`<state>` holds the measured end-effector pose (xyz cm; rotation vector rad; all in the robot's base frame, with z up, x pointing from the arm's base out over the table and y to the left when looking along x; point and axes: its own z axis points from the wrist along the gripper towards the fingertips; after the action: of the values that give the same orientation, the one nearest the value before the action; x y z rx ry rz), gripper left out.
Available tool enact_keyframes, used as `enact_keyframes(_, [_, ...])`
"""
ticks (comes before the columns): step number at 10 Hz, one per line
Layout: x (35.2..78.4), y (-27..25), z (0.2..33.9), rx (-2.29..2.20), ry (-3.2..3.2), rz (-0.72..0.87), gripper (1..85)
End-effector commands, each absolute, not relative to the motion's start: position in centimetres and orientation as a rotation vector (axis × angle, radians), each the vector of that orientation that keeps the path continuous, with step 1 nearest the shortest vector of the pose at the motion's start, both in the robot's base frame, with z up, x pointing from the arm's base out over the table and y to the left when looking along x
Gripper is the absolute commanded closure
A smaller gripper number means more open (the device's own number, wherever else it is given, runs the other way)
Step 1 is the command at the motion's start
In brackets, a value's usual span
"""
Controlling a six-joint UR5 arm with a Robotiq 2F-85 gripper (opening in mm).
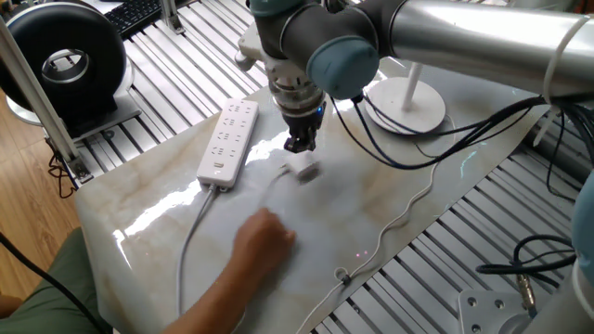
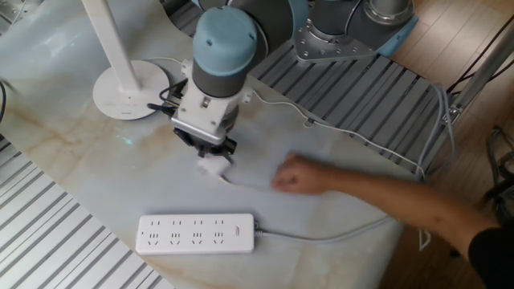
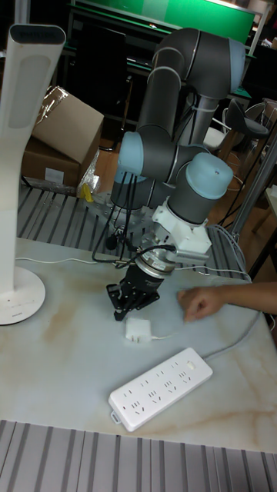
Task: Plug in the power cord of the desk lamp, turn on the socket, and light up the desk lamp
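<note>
- The desk lamp (image 3: 19, 288) stands at the far left of the tall fixed view, its round base flat on the marble tabletop (image 3: 61, 369) and its slim pole upright.
- The gripper (image 3: 123, 301) hangs just right of the lamp base, pointing down at the tabletop. Its dark fingers sit close together, but no view shows clearly whether they are closed or slightly parted.
- The plug block (image 3: 139, 330) of the power cord (image 2: 353, 132) lies flat on the table just below the fingertips. Whether the fingers touch it cannot be told; it looks free of them.
- The thin cord runs from the plug toward a person's hand (image 3: 200, 301), which is moving over the table to the right of the gripper.
- The socket (image 3: 160, 389), a long white power strip, lies nearer the front edge, apart from the plug, with nothing plugged into it. Its thicker grey cable (image 3: 231, 342) leaves from its right end.
- A black round device (image 1: 63, 63) sits off the table in one fixed view.
</note>
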<state>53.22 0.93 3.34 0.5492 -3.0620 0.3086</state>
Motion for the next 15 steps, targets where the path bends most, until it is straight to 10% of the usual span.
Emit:
enact_keyframes(1, [51.6,7.7,3.3,0.408,-3.095,-0.089,84.7])
enact_keyframes(6, [51.1,9.4,4.0,0.517,-3.086,-0.171,79.3])
enact_keyframes(11, [51.8,5.0,4.3,0.623,-3.076,0.004,46.7])
enact_keyframes(15, [51.2,5.3,4.0,1.126,-2.930,0.011,48.3])
